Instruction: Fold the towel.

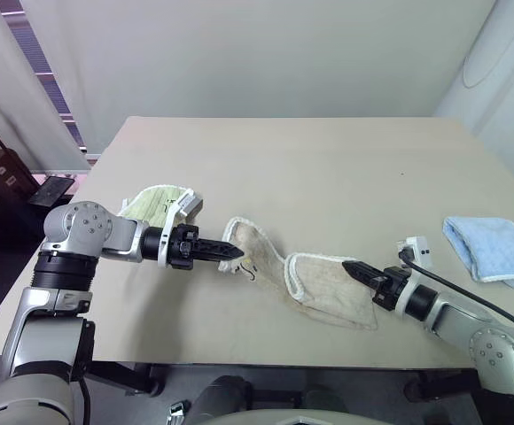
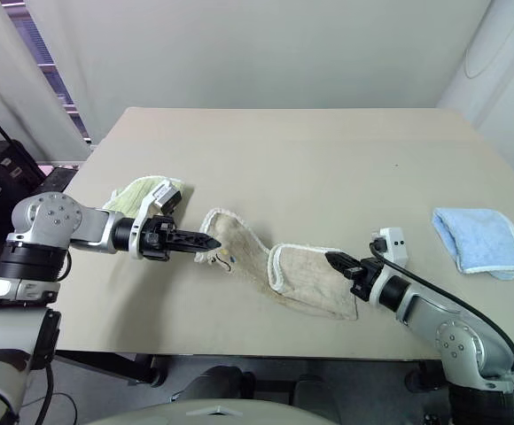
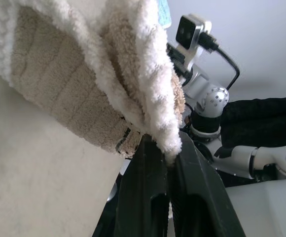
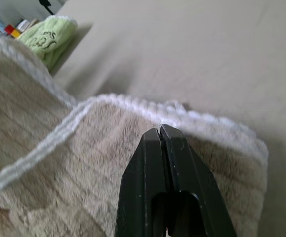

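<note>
— Where's the beige towel [image 1: 301, 279]?

— Crumpled mid-tabletop, long axis ten to four o'clock.

— Jaws?

— My left gripper [image 1: 236, 252] is clamped on its ten-o'clock end, lifted; my right gripper [image 1: 352, 266] is closed at its four-o'clock edge, whether it pinches cloth I can't tell.

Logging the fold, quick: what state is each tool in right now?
Left tool: shut on the towel, at its white edge.
Right tool: shut at the towel's edge.
</note>
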Tool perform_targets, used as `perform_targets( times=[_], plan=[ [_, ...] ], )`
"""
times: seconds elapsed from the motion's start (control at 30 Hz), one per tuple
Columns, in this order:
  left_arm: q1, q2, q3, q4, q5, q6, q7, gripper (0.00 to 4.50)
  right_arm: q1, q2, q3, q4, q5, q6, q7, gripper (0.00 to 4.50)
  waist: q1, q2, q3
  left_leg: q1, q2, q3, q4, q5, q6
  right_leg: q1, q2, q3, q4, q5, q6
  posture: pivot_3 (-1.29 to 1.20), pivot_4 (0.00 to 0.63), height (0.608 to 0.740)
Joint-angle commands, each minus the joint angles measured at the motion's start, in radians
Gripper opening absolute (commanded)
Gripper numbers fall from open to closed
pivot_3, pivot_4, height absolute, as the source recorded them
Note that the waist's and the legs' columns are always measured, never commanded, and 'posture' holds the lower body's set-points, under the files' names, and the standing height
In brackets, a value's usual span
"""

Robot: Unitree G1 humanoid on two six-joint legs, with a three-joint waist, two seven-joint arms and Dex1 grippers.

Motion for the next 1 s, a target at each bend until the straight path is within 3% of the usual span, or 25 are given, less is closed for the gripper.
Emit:
perform_targets(
  times=[0.03, 0.3, 0.47, 0.77, 1.0],
  plan=[
    [-0.074, -0.041, -0.011, 0.001, -0.038, 0.007, -0.009, 0.02, 0.013, -0.007, -0.035, -0.055, 0.017, -0.013, -0.001, 0.0, 0.0, 0.0, 0.0, 0.0, 0.0, 0.0, 0.0, 0.0, 0.0, 0.0, 0.0, 0.0, 0.0, 0.0, 0.0, 0.0, 0.0, 0.74],
    [-0.108, -0.158, -0.153, -0.01, 0.055, -0.007, -0.044, 0.02, 0.086, -0.01, -0.084, -0.094, -0.014, -0.083, 0.006, 0.0, -0.005, 0.0, 0.001, 0.0, 0.0, 0.0, 0.0, 0.0, 0.0, -0.001, 0.0, 0.0, 0.0, 0.0, 0.001, 0.0, 0.0, 0.74],
    [-0.14, -0.239, -0.25, 0.018, 0.146, -0.107, -0.116, 0.02, 0.176, 0.007, -0.195, -0.105, 0.016, -0.128, 0.006, 0.0, 0.005, -0.001, 0.001, -0.001, 0.0, 0.0, 0.001, 0.0, 0.0, 0.0, 0.0, 0.0, 0.0, 0.0, 0.001, 0.0, 0.0, 0.74],
    [-0.147, -0.401, -0.422, 0.1, 0.339, -0.288, -0.205, 0.02, 0.298, 0.066, -0.238, -0.15, 0.016, -0.164, -0.047, 0.0, -0.003, -0.001, 0.002, -0.001, 0.0, 0.0, 0.001, 0.0, 0.0, 0.001, 0.0, 0.0, -0.001, 0.0, 0.001, 0.0, 0.0, 0.74],
    [-0.179, -0.568, -0.393, 0.309, 0.484, -0.44, -0.145, 0.02, 0.328, 0.097, -0.234, -0.168, 0.013, -0.182, -0.084, 0.0, 0.001, -0.001, 0.002, -0.001, 0.0, 0.0, 0.003, 0.0, 0.0, 0.002, 0.0, 0.0, -0.001, 0.0, 0.001, 0.0, 0.0, 0.74]
  ],
)
